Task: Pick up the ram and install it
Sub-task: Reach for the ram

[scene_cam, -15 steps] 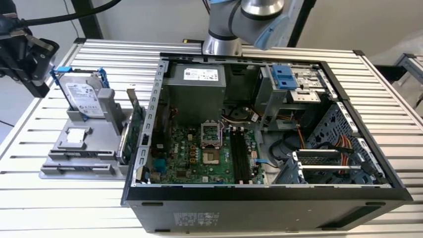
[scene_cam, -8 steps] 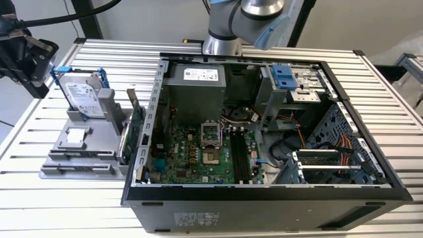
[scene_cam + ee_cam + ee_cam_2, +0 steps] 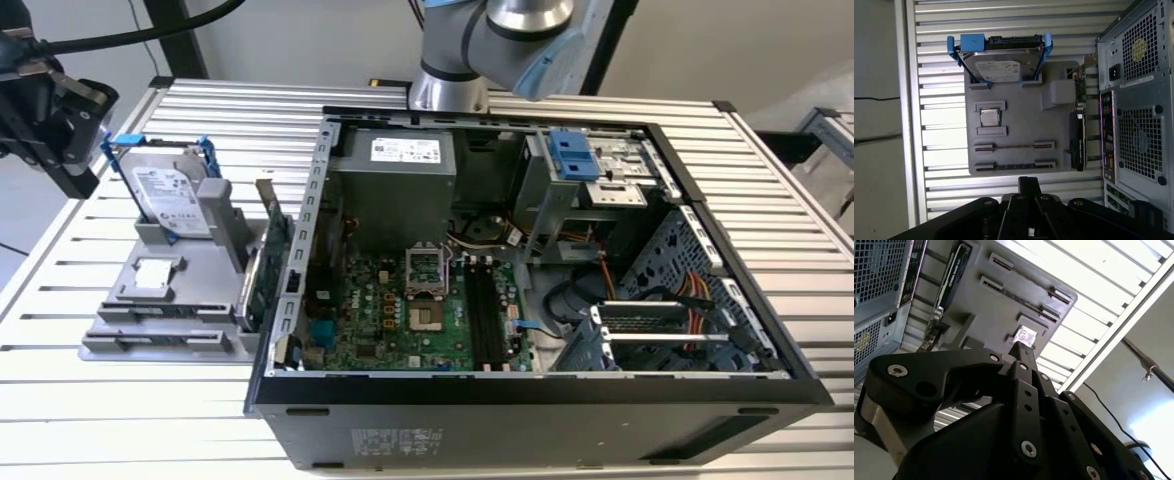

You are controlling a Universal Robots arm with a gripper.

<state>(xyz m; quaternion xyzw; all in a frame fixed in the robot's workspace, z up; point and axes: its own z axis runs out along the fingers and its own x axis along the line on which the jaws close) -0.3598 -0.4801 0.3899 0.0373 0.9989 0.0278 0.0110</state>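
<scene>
My black gripper (image 3: 78, 170) hangs at the exterior view's far left, above the table's edge and clear of the grey parts holder (image 3: 187, 275). Both wrist views look past its fingertips (image 3: 1029, 183) (image 3: 1022, 348), which are pressed together with nothing between them. The holder (image 3: 1019, 132) has two long slots, each holding a thin dark strip seen edge-on (image 3: 1015, 146) (image 3: 1015, 164); I cannot tell which is the ram. The open computer case (image 3: 534, 390) lies beside the holder, with the motherboard's long black memory slots (image 3: 483, 318) facing up.
On the holder stand a silver hard drive in a blue frame (image 3: 171, 195), a small square chip (image 3: 989, 117) and an upright green expansion card (image 3: 276, 265). The case's rear panel (image 3: 1136, 105) rises right next to the holder. The slatted aluminium table (image 3: 134, 420) ends close to the gripper.
</scene>
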